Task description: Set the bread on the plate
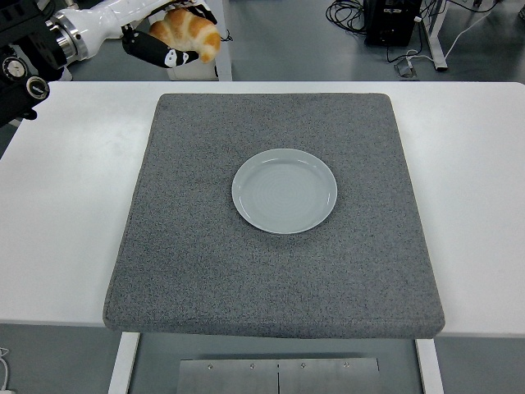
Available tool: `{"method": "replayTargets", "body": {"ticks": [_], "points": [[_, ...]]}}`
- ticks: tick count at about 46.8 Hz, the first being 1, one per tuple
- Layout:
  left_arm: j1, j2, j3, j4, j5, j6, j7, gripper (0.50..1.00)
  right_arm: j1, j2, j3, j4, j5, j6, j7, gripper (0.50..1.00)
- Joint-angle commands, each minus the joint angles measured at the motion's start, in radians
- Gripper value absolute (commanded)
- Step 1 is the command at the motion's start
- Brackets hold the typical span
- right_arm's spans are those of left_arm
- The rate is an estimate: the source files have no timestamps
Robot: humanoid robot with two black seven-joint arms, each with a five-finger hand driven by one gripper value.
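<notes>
A: Views on record?

B: One, the head view. High on the robot's side, facing forward and down over the table [476,205].

A: Coverage?

B: Table's near edge at the bottom, floor and cables beyond the far edge at the top. Mat [271,271] fills the middle, plate [284,190] near centre. Moderate range.

A: Overlap with a second view?

B: None, there is no second view.

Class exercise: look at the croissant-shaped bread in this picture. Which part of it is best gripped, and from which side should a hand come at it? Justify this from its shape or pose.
Grip the bread across its thick middle, where the crescent is widest; the tapered tips would likely slip or crush. The left hand already does this, its dark fingers wrapping from below and behind, leaving the tips free. That probably suits lowering it onto the plate.
</notes>
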Motion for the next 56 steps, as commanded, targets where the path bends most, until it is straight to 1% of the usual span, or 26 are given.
{"method": "replayTargets", "body": {"ticks": [1,9,18,25,31,42,52,56], "points": [[-0.020,-0.028,0.016,0.000,0.001,-0.004,-0.002,0.500,0.000,0.000,-0.001,0.000,0.000,0.000,0.000,1.000],[-0.055,-0.114,0.051,0.000,0.007,-0.004,-0.017,0.500,0.000,0.000,-0.001,0.000,0.000,0.000,0.000,1.000],[-0.058,-0.212,0.080,-0.003,0.016,-0.002,-0.034,0.500,0.000,0.000,0.001,0.000,0.001,0.000,0.000,1.000],[-0.057,-0.261,0.128,-0.003,0.016,-0.002,-0.058,0.500,0.000,0.000,-0.001,-0.001,0.000,0.000,0.000,1.000],[-0.051,-0.300,0.144,-0.003,0.024,-0.002,-0.061,0.500,0.000,0.000,-0.001,-0.001,0.001,0.000,0.000,1.000],[-0.025,-0.336,0.200,0.011,0.068,0.005,-0.061,0.500,0.000,0.000,0.001,0.000,0.000,0.000,0.000,1.000],[0.040,-0.339,0.212,0.048,0.111,0.032,-0.061,0.500,0.000,0.000,-0.001,0.000,0.001,0.000,0.000,1.000],[0.069,-0.353,0.215,0.069,0.134,0.042,-0.060,0.500,0.000,0.000,-0.001,0.000,0.000,0.000,0.000,1.000]]}}
